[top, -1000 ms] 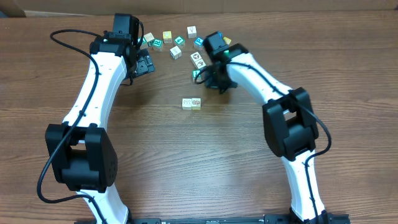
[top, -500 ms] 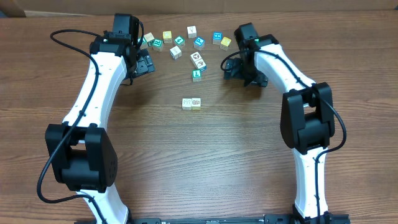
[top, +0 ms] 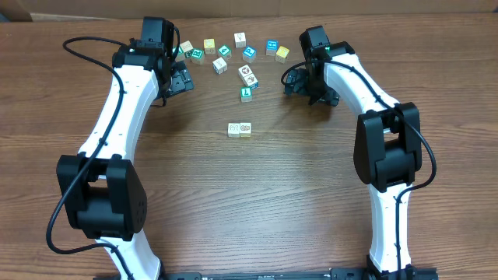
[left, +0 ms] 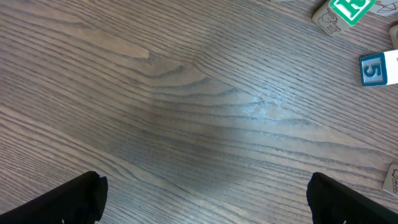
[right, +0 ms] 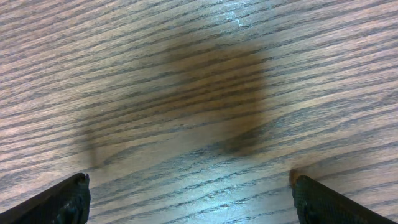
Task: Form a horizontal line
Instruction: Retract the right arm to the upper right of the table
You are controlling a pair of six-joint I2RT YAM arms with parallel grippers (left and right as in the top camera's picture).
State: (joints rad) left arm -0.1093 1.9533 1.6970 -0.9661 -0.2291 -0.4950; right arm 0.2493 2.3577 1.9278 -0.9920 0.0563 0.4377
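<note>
The horizontal line [top: 240, 129] is a short row of two touching cubes in the middle of the table, a white-faced one [top: 233, 129] on the left and a yellow one [top: 246, 129] on the right. My right gripper [top: 305, 90] hovers open to the right of a teal cube [top: 247, 93]. In the right wrist view the right gripper [right: 189, 200] has only bare wood between its fingers. My left gripper [top: 180, 80] stands open at the back left, and in the left wrist view the left gripper [left: 202, 204] is empty too.
Several loose cubes lie in an arc along the back, from a cream one [top: 187, 49] to a yellow one [top: 282, 54]. A white picture cube [top: 247, 75] sits just behind the teal one. A green-letter cube [left: 348, 9] and a blue "5" cube [left: 378, 68] show ahead of the left gripper.
My right gripper has opened, left the teal cube on the table above the row, and swung away to the right. The left arm has not moved.
</note>
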